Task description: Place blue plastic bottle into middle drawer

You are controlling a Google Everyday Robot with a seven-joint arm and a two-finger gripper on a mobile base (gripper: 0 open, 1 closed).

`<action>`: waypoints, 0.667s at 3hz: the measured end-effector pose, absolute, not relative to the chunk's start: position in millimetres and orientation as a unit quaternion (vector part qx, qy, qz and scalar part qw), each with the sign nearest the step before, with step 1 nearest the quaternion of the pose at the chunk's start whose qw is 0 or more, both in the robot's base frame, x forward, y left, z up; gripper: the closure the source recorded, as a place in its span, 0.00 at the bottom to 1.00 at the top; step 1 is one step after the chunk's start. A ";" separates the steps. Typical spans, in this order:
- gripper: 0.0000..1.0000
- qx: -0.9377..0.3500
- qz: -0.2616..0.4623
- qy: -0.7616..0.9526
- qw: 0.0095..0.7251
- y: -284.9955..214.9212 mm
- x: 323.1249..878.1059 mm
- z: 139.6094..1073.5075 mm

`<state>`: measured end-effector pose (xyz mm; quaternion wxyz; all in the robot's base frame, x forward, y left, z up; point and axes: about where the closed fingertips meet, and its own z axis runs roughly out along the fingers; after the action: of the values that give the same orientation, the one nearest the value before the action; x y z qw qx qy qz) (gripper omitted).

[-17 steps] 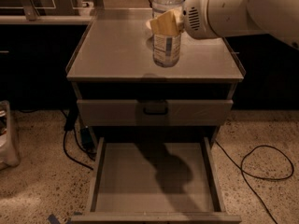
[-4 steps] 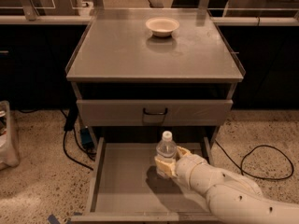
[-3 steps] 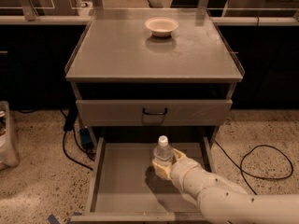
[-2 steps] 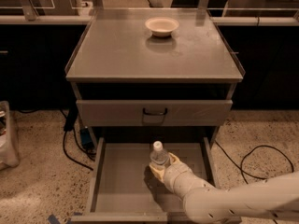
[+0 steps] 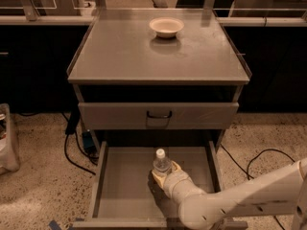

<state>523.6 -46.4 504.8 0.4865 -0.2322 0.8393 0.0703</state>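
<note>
Still, the grey cabinet (image 5: 158, 61) stood as before, its upper drawer front (image 5: 158, 115) shut. Below it the middle drawer (image 5: 124, 181) was pulled wide out, the same as in the earlier views. The white arm (image 5: 249, 195) reached in from the lower right and had sunk deeper into the drawer than a second before. The gripper (image 5: 164, 175) was inside the drawer, near the middle of its floor. Its tan fingers (image 5: 175, 169) were closed around the lower part of the blue plastic bottle (image 5: 162, 163), which stood upright with the cap on top. Compared with the earlier moments the bottle had moved a little left and lower; whether it touched the floor could not be told. The small white bowl (image 5: 166, 27) rested unmoved on the cabinet top.
</note>
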 end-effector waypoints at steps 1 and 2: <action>1.00 -0.232 0.071 0.840 0.485 -46.3 523.1 503.2; 1.00 -0.229 0.066 0.832 0.501 -50.8 519.0 501.4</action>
<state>519.0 -50.8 501.4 0.5006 -0.2285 0.8323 0.0665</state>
